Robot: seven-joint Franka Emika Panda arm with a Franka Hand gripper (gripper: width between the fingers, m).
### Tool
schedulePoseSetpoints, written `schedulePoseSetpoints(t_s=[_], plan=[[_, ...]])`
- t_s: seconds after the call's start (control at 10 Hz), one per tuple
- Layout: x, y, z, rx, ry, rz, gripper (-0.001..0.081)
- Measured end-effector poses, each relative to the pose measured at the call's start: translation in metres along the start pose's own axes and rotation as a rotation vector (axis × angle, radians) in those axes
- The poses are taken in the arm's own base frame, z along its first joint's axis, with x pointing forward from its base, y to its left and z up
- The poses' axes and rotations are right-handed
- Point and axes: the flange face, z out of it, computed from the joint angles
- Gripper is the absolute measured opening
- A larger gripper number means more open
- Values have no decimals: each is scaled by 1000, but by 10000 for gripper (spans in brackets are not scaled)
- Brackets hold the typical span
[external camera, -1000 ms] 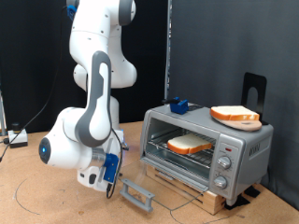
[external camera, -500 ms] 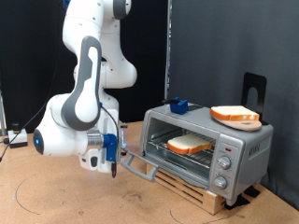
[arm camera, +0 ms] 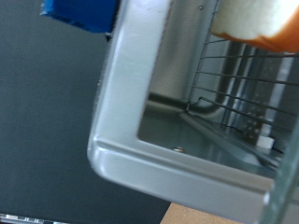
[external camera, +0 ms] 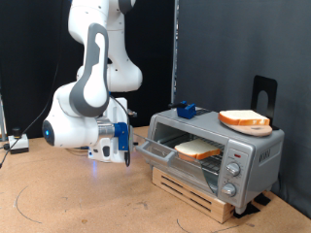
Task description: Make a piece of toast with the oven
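Boxy silver-grey countertop toaster oven [external camera: 248, 155] with its door part-way raised, one bread slice inside and another on top.

The glass drop-down door [external camera: 155, 149] tilts, neither flat nor shut. Two round knobs sit on the panel at the exterior view's right. A flat square bread slice with pale tan face and orange-brown crust [external camera: 199, 149] lies on the wire rack [arm camera: 238, 79]. A matching slice [external camera: 244, 119] rests on the oven's roof.
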Motion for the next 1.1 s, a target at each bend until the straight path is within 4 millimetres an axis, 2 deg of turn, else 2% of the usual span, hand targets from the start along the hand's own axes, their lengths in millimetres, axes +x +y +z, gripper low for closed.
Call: schedulePoseSetpoints(t_s=[0.3,0.7,0.9,1.1], plan=[[-17,-14,27,-32,-25,68,809],[-32,-26,74,-110,-17,126,809],[-36,-31,79,-123,8,108,809],[-37,-32,61,-112,55,104,809]])
